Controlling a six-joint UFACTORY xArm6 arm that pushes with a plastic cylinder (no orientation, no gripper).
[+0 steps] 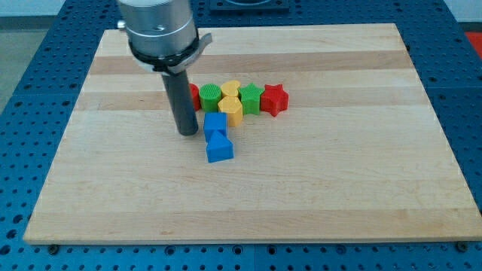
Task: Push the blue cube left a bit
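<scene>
Two blue blocks lie touching near the board's middle. The upper one (215, 123) looks like a cube. The lower one (220, 149) sits just below it and slightly right; it looks like a triangle. My tip (187, 133) rests on the board just left of the upper blue block, with a narrow gap between them. The dark rod rises from the tip to the silver arm head at the view's top.
A row of blocks lies just above the blue ones: a red block (194, 95) partly hidden behind the rod, a green round block (211, 96), a yellow block (230, 89), a yellow hexagon (231, 110), a green star (251, 98) and a red star (275, 98). The wooden board (339, 181) lies on a blue surface.
</scene>
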